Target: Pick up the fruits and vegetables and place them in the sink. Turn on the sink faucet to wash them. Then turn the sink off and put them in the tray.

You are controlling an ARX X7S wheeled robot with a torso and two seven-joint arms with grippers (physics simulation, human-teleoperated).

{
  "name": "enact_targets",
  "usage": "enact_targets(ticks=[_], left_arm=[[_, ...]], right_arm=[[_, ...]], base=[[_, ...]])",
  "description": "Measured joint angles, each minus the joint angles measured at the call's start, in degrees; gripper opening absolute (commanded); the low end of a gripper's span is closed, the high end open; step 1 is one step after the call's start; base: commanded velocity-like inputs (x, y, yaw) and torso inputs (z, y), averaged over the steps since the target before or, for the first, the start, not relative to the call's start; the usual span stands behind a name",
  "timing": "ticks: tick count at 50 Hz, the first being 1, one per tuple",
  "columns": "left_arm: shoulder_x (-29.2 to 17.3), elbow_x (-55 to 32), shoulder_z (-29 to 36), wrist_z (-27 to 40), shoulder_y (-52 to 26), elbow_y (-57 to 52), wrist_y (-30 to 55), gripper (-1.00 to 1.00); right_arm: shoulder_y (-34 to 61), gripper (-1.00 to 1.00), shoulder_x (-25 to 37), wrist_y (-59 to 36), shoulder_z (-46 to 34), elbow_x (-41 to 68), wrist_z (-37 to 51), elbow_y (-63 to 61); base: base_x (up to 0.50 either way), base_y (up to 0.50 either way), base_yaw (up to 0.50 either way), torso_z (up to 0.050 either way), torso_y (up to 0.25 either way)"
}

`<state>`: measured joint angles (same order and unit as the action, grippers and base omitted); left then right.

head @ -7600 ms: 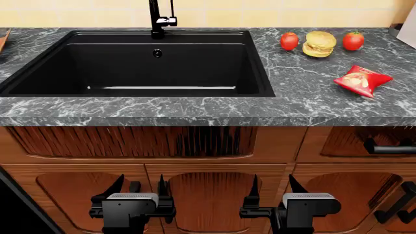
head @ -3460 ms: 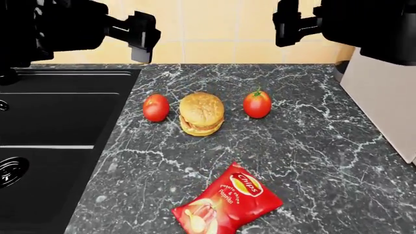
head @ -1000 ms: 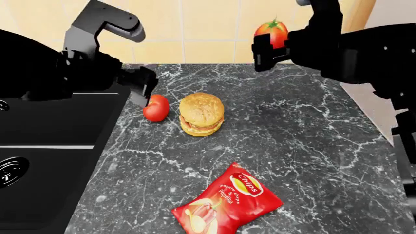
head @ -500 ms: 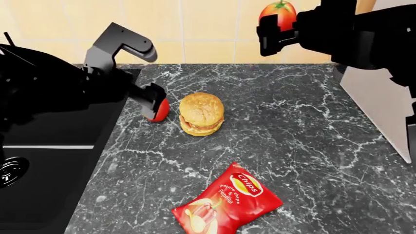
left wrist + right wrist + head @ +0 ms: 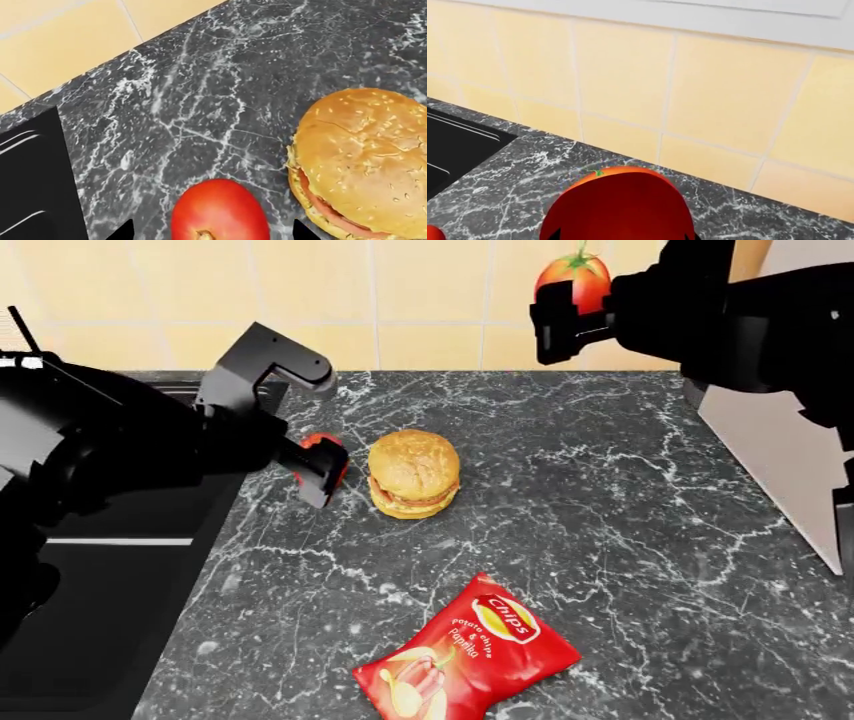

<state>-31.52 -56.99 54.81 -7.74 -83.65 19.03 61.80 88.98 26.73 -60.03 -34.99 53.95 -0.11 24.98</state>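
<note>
The plain tomato [image 5: 315, 443] sits on the worktop [image 5: 641, 540] just to the sink side of the burger [image 5: 414, 473], apart from the bun by a narrow strip of marble, and the left gripper [image 5: 320, 468] now straddles it: in the left wrist view the tomato [image 5: 220, 210] lies centred between the two dark jaw tips at the frame's lower edge, with room on both sides, so the jaws stand wide and have not closed. Half a second ago the gripper was only arriving beside this tomato; it has since slid further over it, hiding most of the red in the head view. The stemmed tomato [image 5: 573, 282] is held well above the burger against the yellow tiles, pinched in the right gripper [image 5: 577, 302], and has sunk slightly in that same half second; the right wrist view shows it [image 5: 619, 205] filling the space between the jaws. The burger's nearness is the likely hazard, since the jaw on that side could nudge the bun on closing. The sink [image 5: 120, 570] lies beyond the tomato from the burger, partly hidden by the left arm, while the chips bag [image 5: 467, 650] rests nearer the robot than the burger, clear of both arms. Both pickups seem nearly complete, leaving the carry to the basin.
</note>
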Motion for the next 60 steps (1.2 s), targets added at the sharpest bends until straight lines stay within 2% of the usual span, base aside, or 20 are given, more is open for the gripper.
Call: enact_targets(ticks=[30,31,50,60], left_arm=[[3.6,3.2,3.1,-0.7,1.6,5.6,-1.9,1.0],[3.7,3.2,3.2,-0.8,1.7,5.8,-2.0,-1.0],[3.9,4.3,3.0,-0.4,1.6,6.2,-3.1,-1.0],[2.1,1.0,-1.7,2.7,-0.9,4.1,-1.9,-1.0]], right_arm=[[-2.0,-1.0,1.2,0.6,0.5,0.7,0.6,-0.9],[-2.1,-1.0,1.3,0.6,0.6,0.7,0.6,-1.0],[-1.8,-1.0,1.4,0.6,0.7,0.9,0.7,-1.0],[-1.6,-1.0,2.6,-1.1,2.7,3.2,2.9,-4.6]], base=[[0.0,0.0,0.0,0.0,0.0],[0.0,0.0,0.0,0.0,0.0],[0.0,0.0,0.0,0.0,0.0],[0.0,0.0,0.0,0.0,0.0]])
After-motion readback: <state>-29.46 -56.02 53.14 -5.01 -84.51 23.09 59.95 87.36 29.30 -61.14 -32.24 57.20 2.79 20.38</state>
